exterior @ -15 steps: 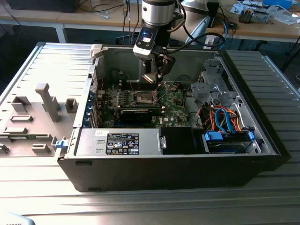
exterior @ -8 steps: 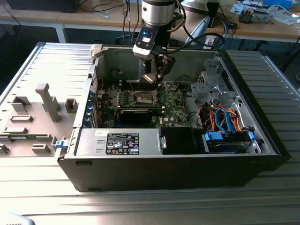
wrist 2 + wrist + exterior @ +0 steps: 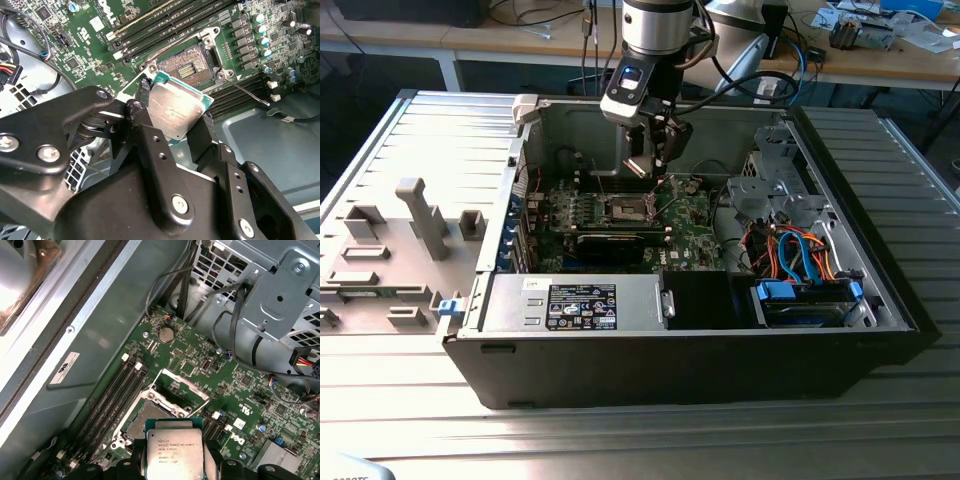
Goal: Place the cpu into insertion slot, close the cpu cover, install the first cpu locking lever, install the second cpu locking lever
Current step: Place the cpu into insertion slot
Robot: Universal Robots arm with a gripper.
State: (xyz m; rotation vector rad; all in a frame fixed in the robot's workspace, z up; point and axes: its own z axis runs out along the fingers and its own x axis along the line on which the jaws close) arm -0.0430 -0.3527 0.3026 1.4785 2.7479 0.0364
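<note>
The tool (image 3: 174, 116) is clamping the cpu (image 3: 176, 106) by two opposite edges and holding it flat above the open insertion slot (image 3: 189, 66), probably so that it can settle squarely. The second wrist view is revealing this edge grip. The first wrist view is showing the cpu cover (image 3: 182, 385) standing raised beyond the slot, and the exterior view is placing the tool inside the computer case (image 3: 880, 300).

An open black computer case (image 3: 720, 365) lies on a ribbed metal table (image 3: 670, 440). Inside it, a grey power supply box (image 3: 580, 303) sits along the near wall, and orange and blue cables (image 3: 790, 250) lie towards the exterior view's right. A grey tray with upright holders rests at the exterior view's left.
</note>
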